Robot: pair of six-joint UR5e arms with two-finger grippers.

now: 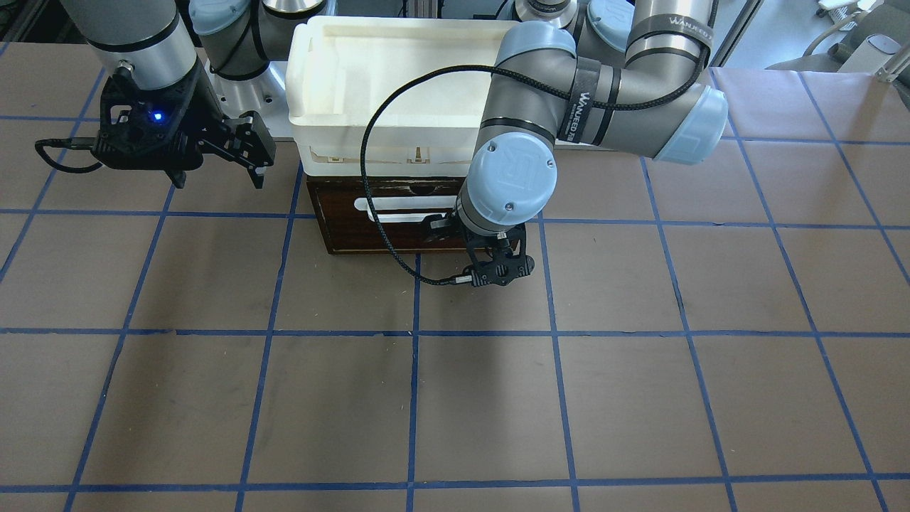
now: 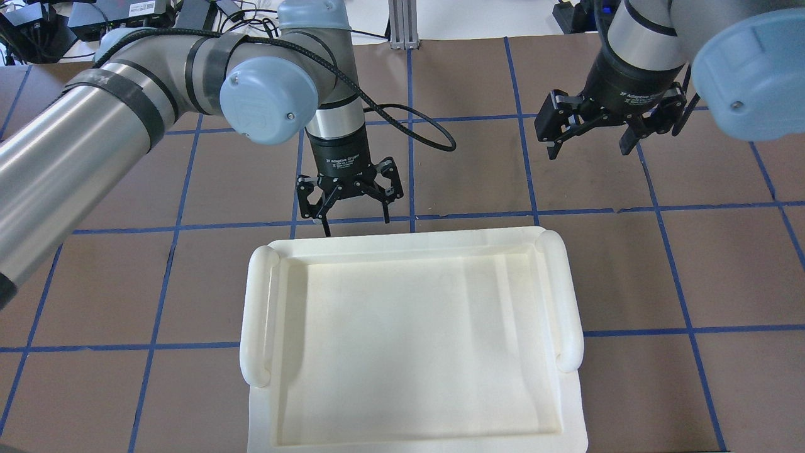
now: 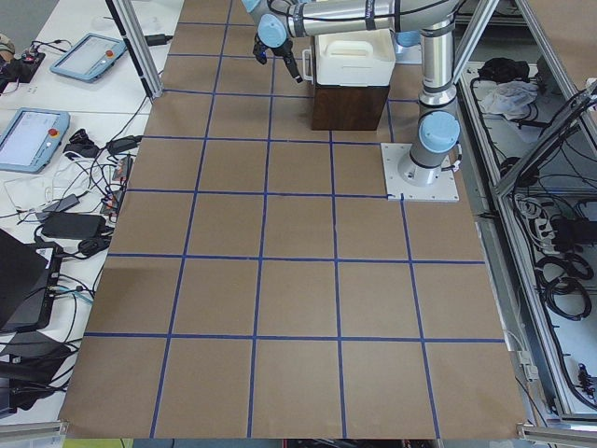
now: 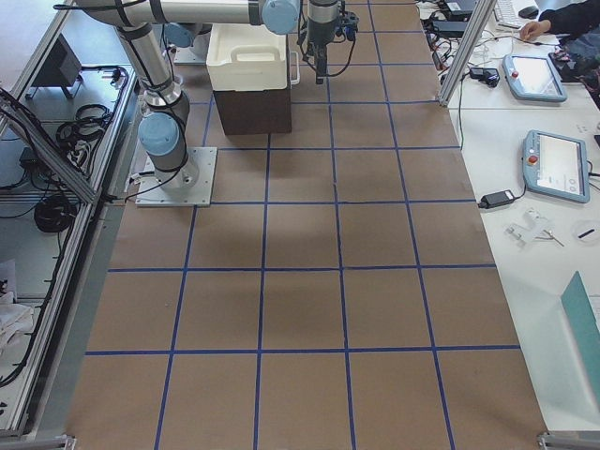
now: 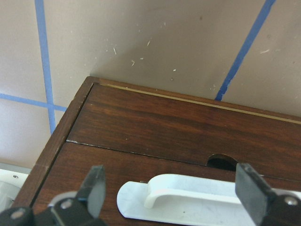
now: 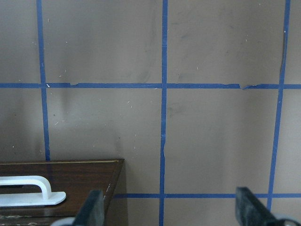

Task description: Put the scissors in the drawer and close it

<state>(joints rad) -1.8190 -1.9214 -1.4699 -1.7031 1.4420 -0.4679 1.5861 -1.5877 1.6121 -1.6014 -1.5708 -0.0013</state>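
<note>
1. Two grippers are in view, and both have their fingers spread apart and hold nothing.
2. The left gripper [image 2: 354, 217] hangs low, directly in front of the drawer [image 1: 355, 231]. In its wrist view the fingers [image 5: 96, 187] stand on either side of one end of the white bar handle [image 1: 398, 208], without touching it.
3. The drawer front looks flush with the dark brown cabinet [image 3: 347, 107], so the drawer appears shut.
4. The scissors cannot be seen in any view.
5. A white plastic tray [image 2: 402, 242] lies on top of the cabinet and covers it fully in the overhead view.
6. The right gripper [image 2: 589, 151] hovers above the brown table [image 1: 640, 355], well apart from the cabinet, on the robot's right side. Its wrist camera sees only a corner of the drawer front and the blue grid lines.
</note>
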